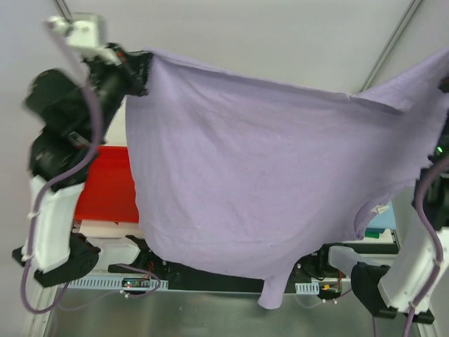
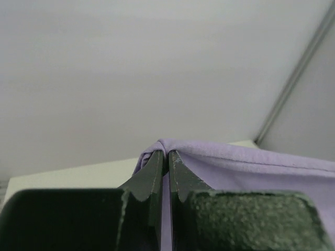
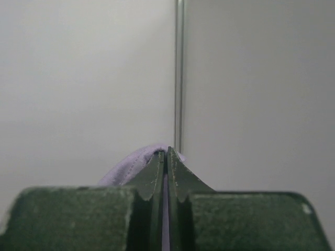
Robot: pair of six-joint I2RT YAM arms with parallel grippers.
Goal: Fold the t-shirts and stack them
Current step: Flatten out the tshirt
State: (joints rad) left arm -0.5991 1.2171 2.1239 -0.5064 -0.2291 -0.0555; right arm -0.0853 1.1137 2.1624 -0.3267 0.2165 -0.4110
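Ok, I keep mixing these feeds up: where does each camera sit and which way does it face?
Top external: above and behind, looking down; both arms hold the lavender t-shirt spread, partly hiding a red tray.
Left wrist: on that wrist, looking along the left gripper, shut on the shirt's edge.
Right wrist: likewise, right gripper shut on the shirt.
Shared: all three see the shirt.

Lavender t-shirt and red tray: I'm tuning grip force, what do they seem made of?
The lavender t-shirt looks like soft matte cloth, perhaps cotton: it sags and drapes. The red tray looks like smooth rigid plastic: flat, evenly coloured face.
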